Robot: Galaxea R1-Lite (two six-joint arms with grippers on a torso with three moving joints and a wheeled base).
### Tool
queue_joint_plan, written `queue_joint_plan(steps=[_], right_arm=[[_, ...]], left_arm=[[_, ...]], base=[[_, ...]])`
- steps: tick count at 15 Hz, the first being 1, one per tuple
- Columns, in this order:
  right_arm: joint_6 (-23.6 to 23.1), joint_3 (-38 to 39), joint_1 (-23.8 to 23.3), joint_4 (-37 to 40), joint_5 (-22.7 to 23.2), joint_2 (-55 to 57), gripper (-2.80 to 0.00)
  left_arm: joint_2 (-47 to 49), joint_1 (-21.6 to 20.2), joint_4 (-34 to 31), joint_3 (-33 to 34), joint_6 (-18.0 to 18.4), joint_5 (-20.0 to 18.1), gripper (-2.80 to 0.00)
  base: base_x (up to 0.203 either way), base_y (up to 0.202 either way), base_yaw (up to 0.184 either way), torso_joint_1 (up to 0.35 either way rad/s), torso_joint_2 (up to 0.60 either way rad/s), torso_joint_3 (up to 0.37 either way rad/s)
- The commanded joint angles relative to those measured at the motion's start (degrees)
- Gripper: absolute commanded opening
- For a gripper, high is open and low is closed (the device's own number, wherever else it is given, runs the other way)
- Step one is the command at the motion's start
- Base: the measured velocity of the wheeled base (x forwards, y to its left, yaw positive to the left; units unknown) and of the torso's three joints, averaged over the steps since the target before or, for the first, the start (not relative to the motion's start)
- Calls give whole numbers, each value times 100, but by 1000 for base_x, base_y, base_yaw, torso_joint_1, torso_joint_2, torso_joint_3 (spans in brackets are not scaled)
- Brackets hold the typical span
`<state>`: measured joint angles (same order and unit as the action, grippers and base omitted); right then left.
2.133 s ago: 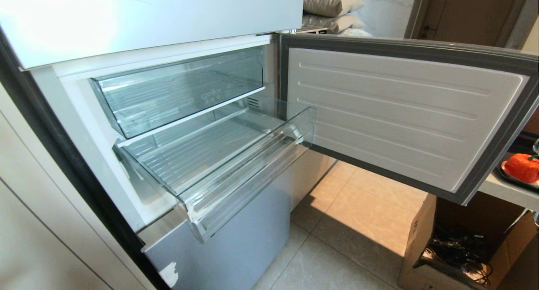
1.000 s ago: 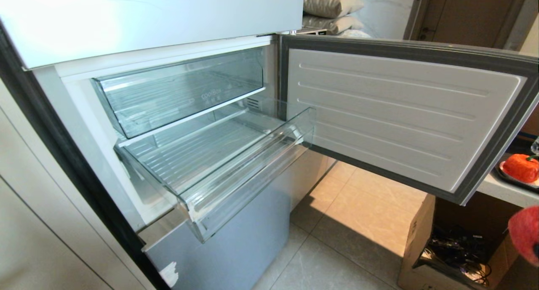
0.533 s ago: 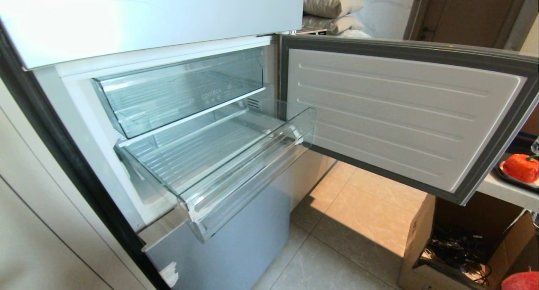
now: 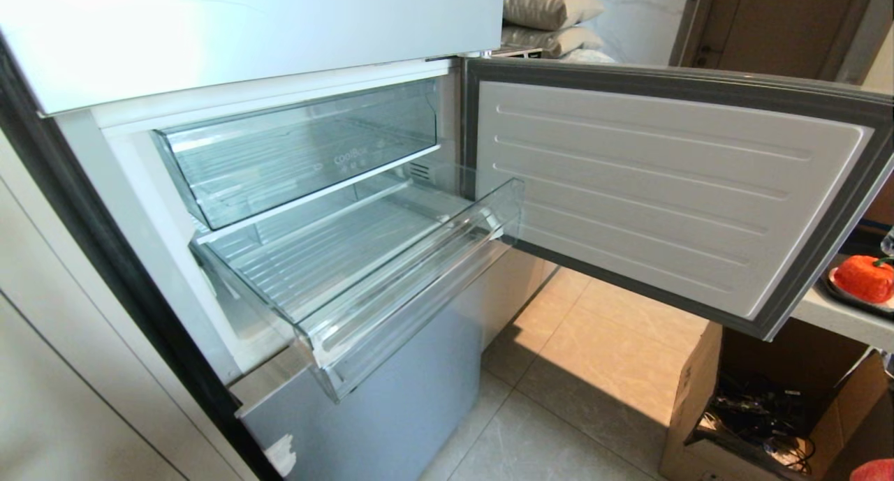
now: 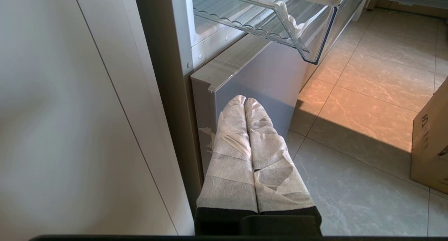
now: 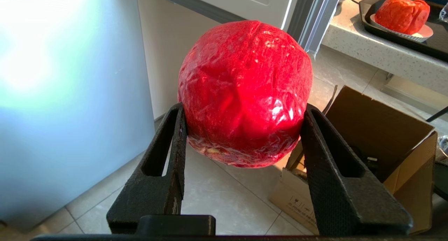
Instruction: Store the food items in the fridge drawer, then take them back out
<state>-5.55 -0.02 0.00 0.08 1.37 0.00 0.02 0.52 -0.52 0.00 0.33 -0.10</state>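
Note:
My right gripper [image 6: 243, 110] is shut on a shiny red food item [image 6: 245, 90] and holds it low over the floor; only the item's top [image 4: 873, 471] shows at the head view's lower right corner. The other food item [image 4: 865, 277], orange-red with a green stem, sits on a plate on the counter at the right, as the right wrist view also shows [image 6: 402, 12]. The fridge drawer [image 4: 412, 285] is pulled out with nothing in it. My left gripper [image 5: 245, 100], fingers wrapped in white, hangs shut and empty low beside the fridge, under the drawer's corner [image 5: 297, 41].
The fridge door [image 4: 663, 188] stands open to the right of the drawer. A taller clear bin [image 4: 300, 146] sits above the drawer. An open cardboard box [image 4: 768, 411] stands on the tiled floor under the counter [image 4: 838, 317]. A black tray [image 6: 371, 19] holds the plate.
The red food item in my right gripper came into the head view at the right edge, then sank to the lower right corner, where only its top shows. Fridge and drawer are unchanged.

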Motion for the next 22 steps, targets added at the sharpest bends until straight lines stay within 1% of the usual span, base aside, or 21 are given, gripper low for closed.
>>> queue_joint_plan(steps=[1,22], right_arm=[[-8,2,0,18,12,9,-280],[1,2,0,18,-5,9,-280]], left_arm=[[1,0,0,0,2,1,-280],[-2,0,-1,0,2,1,-280]], base=[[0,0,0,0,0,0],[0,0,0,0,0,0]])
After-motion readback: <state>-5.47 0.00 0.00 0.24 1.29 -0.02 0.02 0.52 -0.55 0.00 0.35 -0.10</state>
